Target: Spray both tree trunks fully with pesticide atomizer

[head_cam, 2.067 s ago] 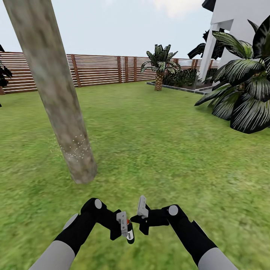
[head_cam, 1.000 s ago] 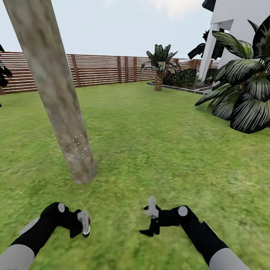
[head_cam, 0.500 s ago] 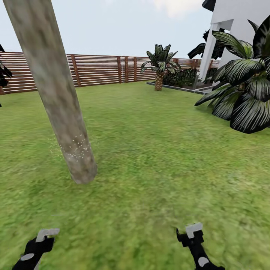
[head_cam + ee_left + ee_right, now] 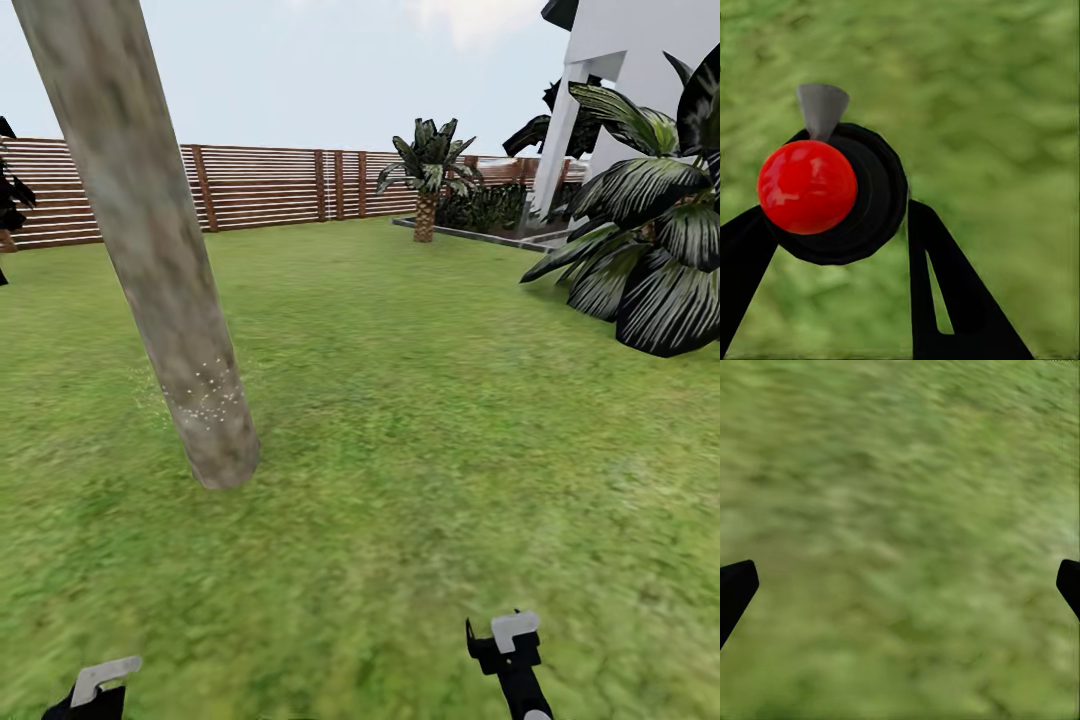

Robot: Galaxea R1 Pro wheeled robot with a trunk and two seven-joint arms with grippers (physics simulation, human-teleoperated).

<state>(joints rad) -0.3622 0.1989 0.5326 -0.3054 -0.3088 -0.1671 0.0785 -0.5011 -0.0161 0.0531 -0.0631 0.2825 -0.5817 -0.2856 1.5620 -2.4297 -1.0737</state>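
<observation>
While gripper [image 4: 832,225] clamps red-knobbed atomizer [image 4: 832,191], mottled trunk [image 4: 150,250] leans.

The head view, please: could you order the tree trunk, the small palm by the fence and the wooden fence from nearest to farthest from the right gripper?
1. The tree trunk, ahead and left of the right gripper.
2. The small palm, far ahead across the lawn.
3. The wooden fence, running behind the palm at the lawn's far edge.
</observation>
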